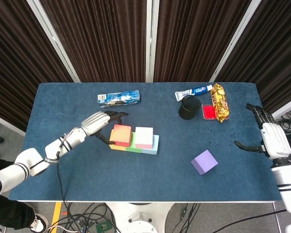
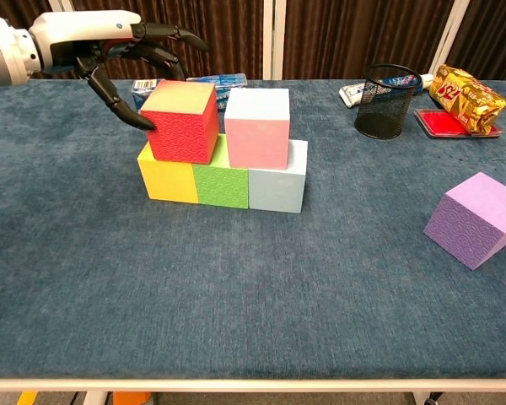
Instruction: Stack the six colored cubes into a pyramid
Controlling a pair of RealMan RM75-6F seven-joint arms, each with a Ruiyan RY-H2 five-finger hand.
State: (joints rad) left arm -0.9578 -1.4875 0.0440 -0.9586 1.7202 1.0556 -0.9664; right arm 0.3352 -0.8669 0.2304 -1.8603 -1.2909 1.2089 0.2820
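Yellow cube (image 2: 167, 180), green cube (image 2: 221, 181) and light blue cube (image 2: 278, 186) form a row on the blue table (image 2: 236, 295). The pink cube (image 2: 257, 126) sits on the green and light blue ones. The red cube (image 2: 181, 121) rests on the yellow and green ones, slightly turned. My left hand (image 2: 110, 38) hovers at its left with fingers spread above and behind it, and the thumb tip touches the cube's front face. The purple cube (image 1: 204, 161) lies alone at the front right. My right hand (image 1: 269, 138) is open at the table's right edge.
A black mesh cup (image 1: 189, 107), a toothpaste tube (image 1: 193, 91), a red flat box (image 1: 209, 112) and a snack bag (image 1: 219, 102) stand at the back right. A blue-white packet (image 1: 119, 97) lies behind the stack.
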